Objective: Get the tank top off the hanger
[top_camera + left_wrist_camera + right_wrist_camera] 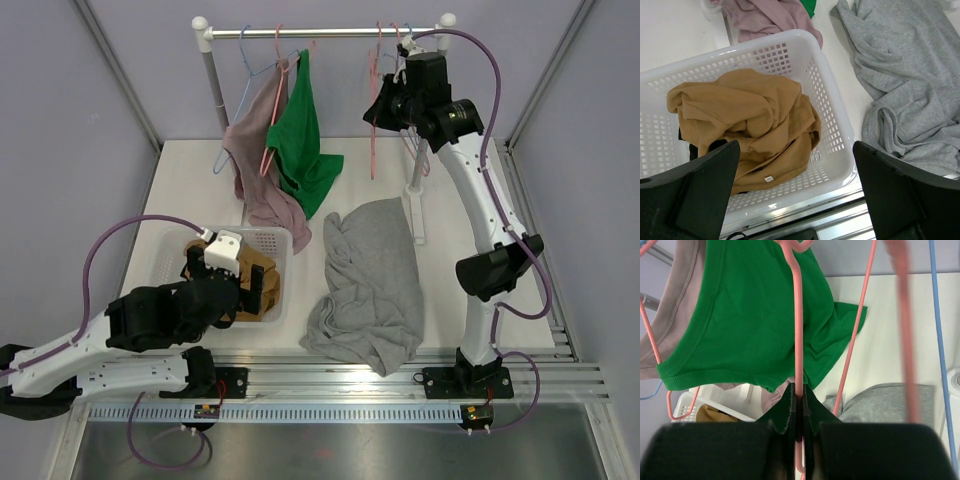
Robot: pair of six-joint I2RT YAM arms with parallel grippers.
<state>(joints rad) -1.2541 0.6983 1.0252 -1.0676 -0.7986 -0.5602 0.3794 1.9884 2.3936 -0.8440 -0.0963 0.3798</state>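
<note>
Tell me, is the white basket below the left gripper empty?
No, a tan garment lies bunched inside the white basket, covering much of its floor.

You've got a white perforated laundry basket (835, 125) at the front left of the white table (190, 180), with a crumpled tan garment (750, 115) heaped inside it. Just right of the basket, not touching it, a grey sweatshirt (370, 280) lies rumpled. At the back stands a clothes rack (330, 32) with a silver rail.
</note>
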